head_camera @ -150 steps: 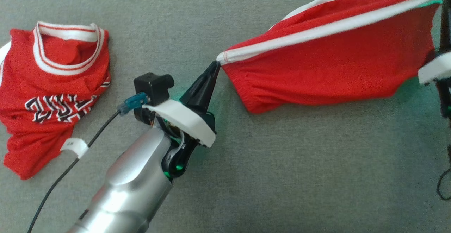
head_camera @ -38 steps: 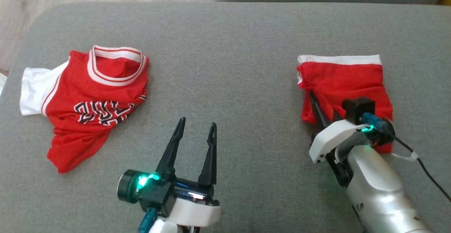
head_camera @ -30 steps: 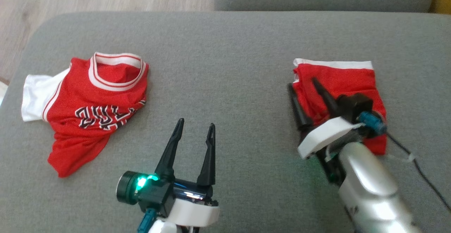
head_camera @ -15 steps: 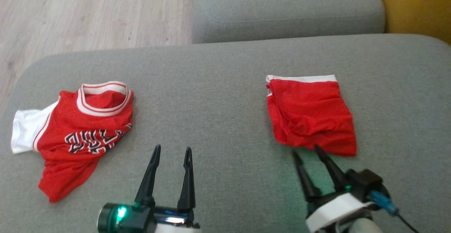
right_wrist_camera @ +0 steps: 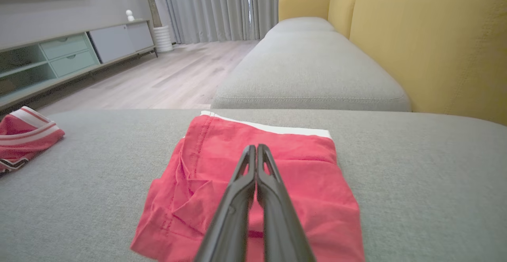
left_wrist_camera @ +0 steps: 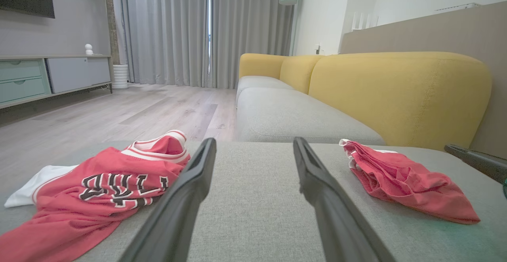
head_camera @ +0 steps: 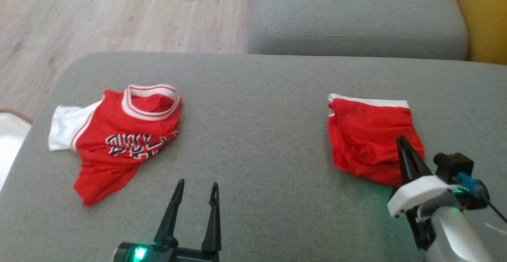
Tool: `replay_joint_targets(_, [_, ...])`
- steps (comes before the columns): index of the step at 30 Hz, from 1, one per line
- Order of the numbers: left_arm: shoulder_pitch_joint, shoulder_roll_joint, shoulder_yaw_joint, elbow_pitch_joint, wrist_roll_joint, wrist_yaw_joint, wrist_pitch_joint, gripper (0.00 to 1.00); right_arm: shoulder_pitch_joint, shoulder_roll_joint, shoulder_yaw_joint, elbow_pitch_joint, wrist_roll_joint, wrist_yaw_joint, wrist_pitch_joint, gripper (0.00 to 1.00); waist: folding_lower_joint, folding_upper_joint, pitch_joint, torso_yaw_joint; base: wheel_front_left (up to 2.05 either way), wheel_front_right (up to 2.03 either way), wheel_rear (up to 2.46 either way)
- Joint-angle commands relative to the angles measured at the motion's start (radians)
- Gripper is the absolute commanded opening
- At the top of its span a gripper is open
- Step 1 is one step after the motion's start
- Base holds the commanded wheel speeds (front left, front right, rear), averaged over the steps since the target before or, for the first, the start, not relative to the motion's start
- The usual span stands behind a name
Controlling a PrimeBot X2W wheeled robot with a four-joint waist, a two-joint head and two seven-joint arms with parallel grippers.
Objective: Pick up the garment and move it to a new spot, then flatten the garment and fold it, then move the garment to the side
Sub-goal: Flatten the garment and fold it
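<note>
Garment [head_camera: 368, 135] lies folded under closed right end effector [head_camera: 401, 140].

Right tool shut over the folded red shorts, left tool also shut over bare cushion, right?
No. The left tool is open over bare cushion; the left wrist view shows it. The right tool is shut over the folded red shorts.

The head camera looks steeply down on the grey cushion [head_camera: 253, 115] from above. The left wrist camera sits low over it, facing level toward the curtains [left_wrist_camera: 170, 28]. The right wrist camera faces the same way, much nearer the red shorts [right_wrist_camera: 317, 175]. All three share the shorts and the red jersey [head_camera: 119, 135].
</note>
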Motion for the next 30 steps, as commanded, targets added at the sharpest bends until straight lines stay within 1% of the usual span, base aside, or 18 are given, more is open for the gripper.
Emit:
replay_joint_targets(1, [-0.043, -0.006, 0.02, -0.027, 0.0, -0.002, -0.01, 1.0, -0.044, -0.009, 0.02, -0.007, -0.008, 0.007, -0.011, 0.0, 0.0, 0.0, 0.011, 0.02, 0.0, 0.0, 0.0])
replay_joint_targets(7, [-0.061, -0.006, -0.003, -0.022, -0.011, -0.002, -0.01, 1.0, -0.154, -0.005, 0.017, 0.191, -0.04, 0.007, -0.011, 0.0, 0.0, 0.0, 0.057, 0.057, 0.0, 0.0, 0.0])
replay_joint_targets(9, [-0.072, -0.006, -0.011, -0.02, -0.014, -0.001, -0.01, 1.0, -0.177, 0.005, 0.024, 0.237, -0.055, 0.007, -0.011, 0.0, 0.0, 0.0, 0.072, 0.063, 0.0, 0.0, 0.0])
replay_joint_targets(11, [-0.082, -0.006, -0.016, -0.019, -0.017, 0.001, -0.01, 1.0, -0.192, 0.024, 0.042, 0.259, -0.063, 0.007, -0.011, 0.0, 0.0, 0.0, 0.085, 0.065, 0.0, 0.0, 0.0])
replay_joint_targets(16, [-0.095, -0.006, -0.022, -0.009, -0.027, 0.003, -0.01, 1.0, -0.178, 0.072, 0.117, 0.262, -0.043, 0.007, -0.011, 0.0, 0.0, 0.0, 0.088, 0.053, 0.0, 0.0, 0.0])
replay_joint_targets(19, [-0.097, -0.006, -0.022, -0.002, -0.029, 0.002, -0.01, 1.0, -0.151, 0.087, 0.184, 0.26, 0.006, 0.007, -0.011, 0.0, 0.0, 0.0, 0.074, 0.037, 0.0, 0.0, 0.0])
replay_joint_targets(22, [-0.093, -0.006, -0.02, 0.001, -0.03, 0.002, -0.01, 1.0, -0.122, 0.093, 0.274, 0.245, 0.076, 0.007, -0.011, 0.0, 0.0, 0.0, 0.053, 0.015, 0.0, 0.0, 0.0])
replay_joint_targets(25, [-0.082, -0.006, -0.01, 0.001, -0.031, 0.005, -0.01, 1.0, -0.095, 0.093, 0.369, 0.175, 0.164, 0.007, -0.011, 0.0, 0.0, 0.0, 0.032, -0.015, 0.0, 0.0, 0.0])
replay_joint_targets(28, [-0.071, -0.006, 0.007, -0.005, -0.034, 0.013, -0.01, 1.0, -0.077, 0.094, 0.41, 0.09, 0.204, 0.007, -0.011, 0.0, 0.0, 0.0, 0.016, -0.051, 0.0, 0.0, 0.0])
replay_joint_targets(29, [-0.067, -0.006, 0.014, -0.007, -0.036, 0.017, -0.01, 1.0, -0.069, 0.092, 0.408, 0.059, 0.21, 0.007, -0.011, 0.53, 0.0, 0.0, 0.011, -0.063, 0.0, 0.0, 0.0])
replay_joint_targets(30, [-0.064, -0.006, 0.02, -0.009, -0.038, 0.02, -0.01, 1.0, -0.059, 0.086, 0.396, 0.024, 0.211, 0.007, -0.011, 1.0, 0.0, 0.0, 0.005, -0.073, 0.0, 0.0, 0.0])
